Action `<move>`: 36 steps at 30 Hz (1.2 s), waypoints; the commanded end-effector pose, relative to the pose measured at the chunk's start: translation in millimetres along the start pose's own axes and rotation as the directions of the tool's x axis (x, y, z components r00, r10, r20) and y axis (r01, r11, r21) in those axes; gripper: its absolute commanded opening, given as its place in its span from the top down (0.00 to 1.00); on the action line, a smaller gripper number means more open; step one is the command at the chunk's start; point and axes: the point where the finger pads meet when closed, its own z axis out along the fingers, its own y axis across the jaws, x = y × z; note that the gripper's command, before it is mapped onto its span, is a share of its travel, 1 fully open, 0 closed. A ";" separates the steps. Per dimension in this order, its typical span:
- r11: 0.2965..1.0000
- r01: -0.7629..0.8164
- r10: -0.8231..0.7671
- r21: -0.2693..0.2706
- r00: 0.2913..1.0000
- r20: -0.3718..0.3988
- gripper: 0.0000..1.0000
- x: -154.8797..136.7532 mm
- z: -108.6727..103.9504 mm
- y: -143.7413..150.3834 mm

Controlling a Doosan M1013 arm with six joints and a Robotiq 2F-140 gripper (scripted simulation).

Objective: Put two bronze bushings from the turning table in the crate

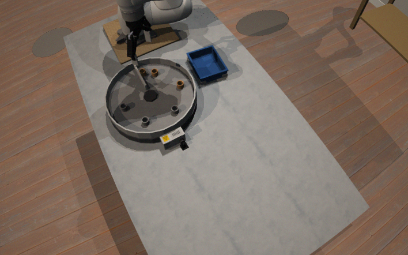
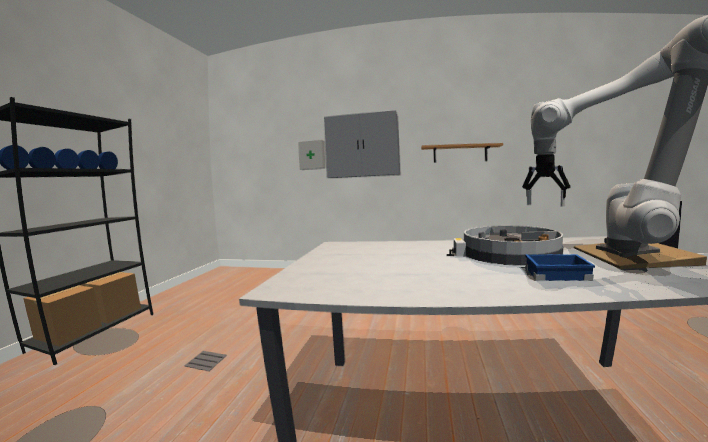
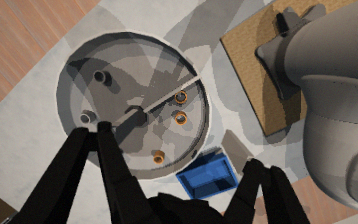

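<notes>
The round grey turning table (image 1: 151,98) holds three bronze bushings (image 1: 142,70) (image 1: 154,72) (image 1: 180,84) on its far half and three dark grey bushings (image 1: 123,107) (image 1: 145,120) (image 1: 174,109) on its near half. The blue crate (image 1: 207,62) stands empty right of the turning table. My gripper (image 2: 545,200) is open and empty, hanging high above the turning table's far edge. In the wrist view the turning table (image 3: 132,104), bronze bushings (image 3: 181,97) (image 3: 181,118) (image 3: 158,158) and crate (image 3: 206,175) lie far below my open fingers.
A white bar (image 1: 140,75) runs from the turning table's hub to its far rim. A control box (image 1: 172,137) with a yellow label sits at the near rim. My base stands on a wooden plate (image 1: 140,39) behind the turning table.
</notes>
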 end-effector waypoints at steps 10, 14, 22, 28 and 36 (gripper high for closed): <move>1.000 0.000 0.000 0.000 1.000 0.000 0.93 0.0 0.0 0.0; 1.000 0.000 0.000 0.000 1.000 0.000 0.93 0.0 0.0 0.0; 1.000 0.000 0.000 0.000 1.000 0.000 0.93 0.0 0.0 0.0; 1.000 0.000 0.000 0.000 1.000 0.000 0.93 0.0 0.0 0.0; 1.000 0.000 0.000 0.000 1.000 0.000 0.93 0.0 0.0 0.0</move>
